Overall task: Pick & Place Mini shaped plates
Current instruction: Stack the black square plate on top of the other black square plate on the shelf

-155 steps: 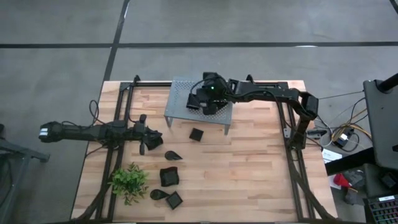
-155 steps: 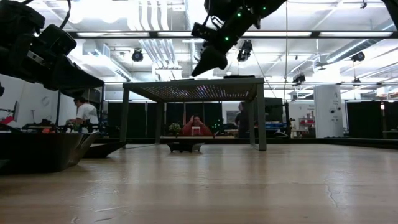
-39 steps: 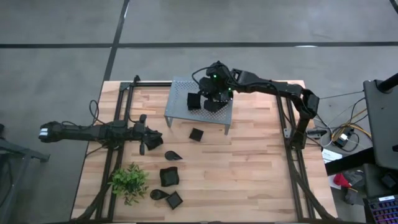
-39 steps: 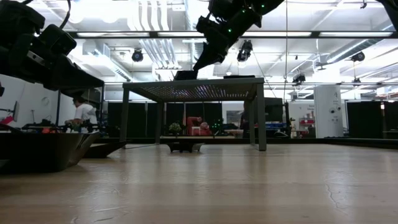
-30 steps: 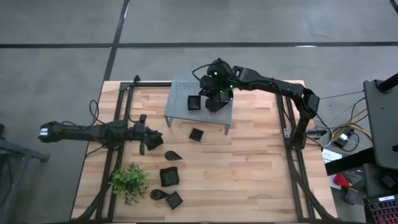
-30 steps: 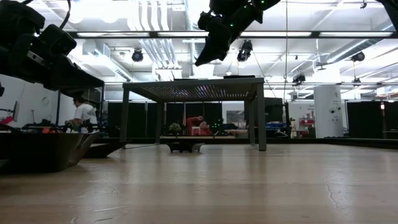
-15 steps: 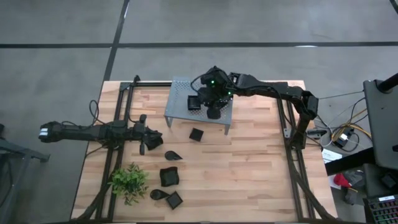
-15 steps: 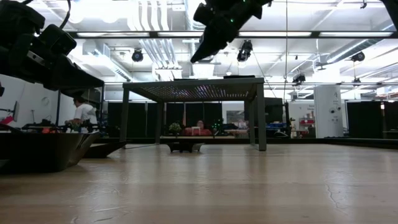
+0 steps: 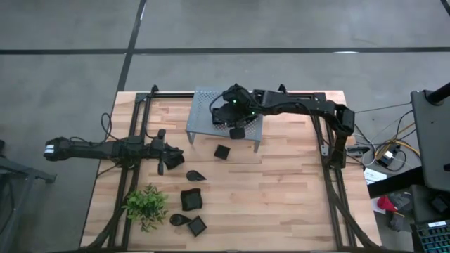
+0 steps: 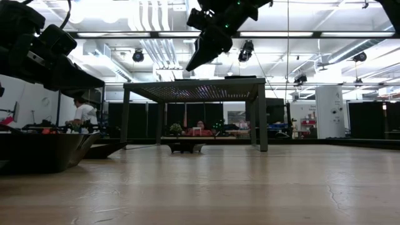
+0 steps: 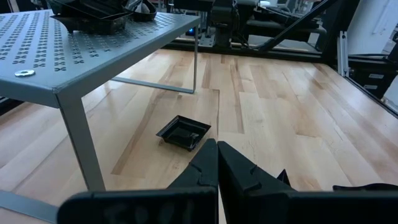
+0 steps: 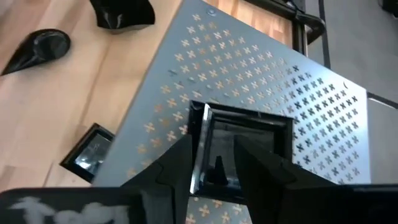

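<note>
A grey perforated rack stands at the table's far middle. My right gripper hovers open above its top. In the right wrist view a square black plate lies on the rack straight below the parted fingers, and they are clear of it. Other black plates lie on the rack top. On the wood lie a small square plate, a teardrop plate, a larger square plate, and a teardrop and a square near the front. My left gripper waits shut at the left.
A small green plant stands at the near left. The rack's legs leave room beneath it, and the small square plate lies just in front of it. Bare wood stretches over the table's right half. People sit in the room behind.
My right gripper has drifted a little toward the table's near edge above the rack and now covers the square plate in the high view. The plates have stayed where they were.
</note>
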Controlling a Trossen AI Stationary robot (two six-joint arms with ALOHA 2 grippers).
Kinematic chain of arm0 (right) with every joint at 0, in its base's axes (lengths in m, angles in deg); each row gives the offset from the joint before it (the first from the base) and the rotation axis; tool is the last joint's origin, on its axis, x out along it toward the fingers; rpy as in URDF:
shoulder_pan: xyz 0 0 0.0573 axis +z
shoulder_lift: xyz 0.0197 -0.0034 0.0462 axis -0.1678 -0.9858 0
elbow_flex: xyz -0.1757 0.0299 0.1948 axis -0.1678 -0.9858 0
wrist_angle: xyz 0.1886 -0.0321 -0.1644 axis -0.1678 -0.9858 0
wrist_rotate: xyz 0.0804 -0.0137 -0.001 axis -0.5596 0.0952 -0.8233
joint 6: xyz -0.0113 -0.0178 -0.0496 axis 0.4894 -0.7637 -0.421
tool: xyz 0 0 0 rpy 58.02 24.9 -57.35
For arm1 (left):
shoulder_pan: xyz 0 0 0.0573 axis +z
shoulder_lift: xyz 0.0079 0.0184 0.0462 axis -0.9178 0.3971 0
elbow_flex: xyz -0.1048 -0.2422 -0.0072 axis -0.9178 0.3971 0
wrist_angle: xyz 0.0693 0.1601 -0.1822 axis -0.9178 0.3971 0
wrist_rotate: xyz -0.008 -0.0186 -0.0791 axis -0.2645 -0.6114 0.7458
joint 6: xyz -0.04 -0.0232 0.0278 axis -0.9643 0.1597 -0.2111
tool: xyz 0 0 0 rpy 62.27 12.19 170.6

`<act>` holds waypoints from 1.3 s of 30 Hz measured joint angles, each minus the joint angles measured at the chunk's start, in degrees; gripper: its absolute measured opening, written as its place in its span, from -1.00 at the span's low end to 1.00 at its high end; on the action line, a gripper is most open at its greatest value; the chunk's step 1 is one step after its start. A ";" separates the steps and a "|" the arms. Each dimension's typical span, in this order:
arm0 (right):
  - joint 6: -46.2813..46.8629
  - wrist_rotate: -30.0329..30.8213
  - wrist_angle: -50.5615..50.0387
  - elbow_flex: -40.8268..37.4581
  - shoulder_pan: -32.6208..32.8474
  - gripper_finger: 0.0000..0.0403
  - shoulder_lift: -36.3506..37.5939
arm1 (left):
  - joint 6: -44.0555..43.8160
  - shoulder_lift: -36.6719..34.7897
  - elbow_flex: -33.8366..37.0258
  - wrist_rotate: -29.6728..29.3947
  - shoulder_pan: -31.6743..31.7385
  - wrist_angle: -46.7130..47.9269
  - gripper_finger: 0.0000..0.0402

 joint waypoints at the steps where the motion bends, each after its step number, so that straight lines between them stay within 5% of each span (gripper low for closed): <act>1: 0.02 -0.04 -0.03 0.00 0.13 -0.41 0.00 | 0.00 0.00 0.01 -0.02 0.00 0.01 -1.00; 39: -2.84 3.17 6.51 -3.76 0.92 -0.66 -0.72 | 0.00 0.00 0.01 -0.01 0.01 -0.01 -1.00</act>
